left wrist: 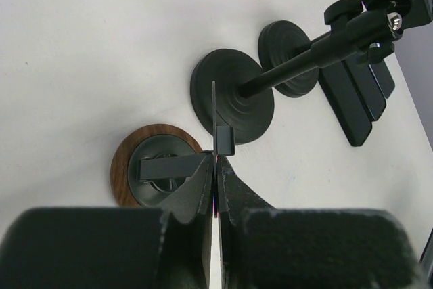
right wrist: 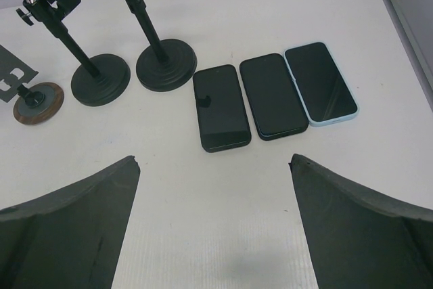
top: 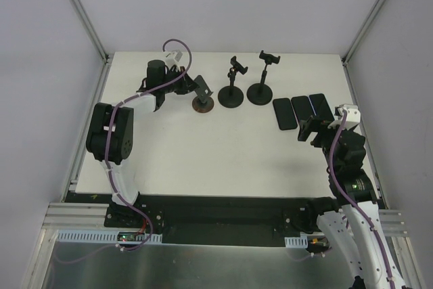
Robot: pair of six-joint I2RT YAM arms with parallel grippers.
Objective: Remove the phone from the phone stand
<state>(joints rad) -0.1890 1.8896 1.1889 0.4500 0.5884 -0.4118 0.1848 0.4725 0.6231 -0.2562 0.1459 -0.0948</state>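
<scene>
White desk (top: 203,160), grey walls around it. The left claw (left wrist: 215,170) is pinched tight on a thin plate (left wrist: 214,109) seen edge-on. This looks to be the tilted plate of the wood-based phone stand (left wrist: 124,162) rather than a phone, though the angle is poor. Just to the right stand a first clamp stand (top: 231,96) and a second clamp stand (top: 260,93). The right claw (right wrist: 213,160) is spread wide, holding nothing, over the desk near three handsets lying flat side by side (edges touching or nearly so): a black phone (right wrist: 220,107), a dark phone (right wrist: 272,96) and a blue-cased phone (right wrist: 321,84)
</scene>
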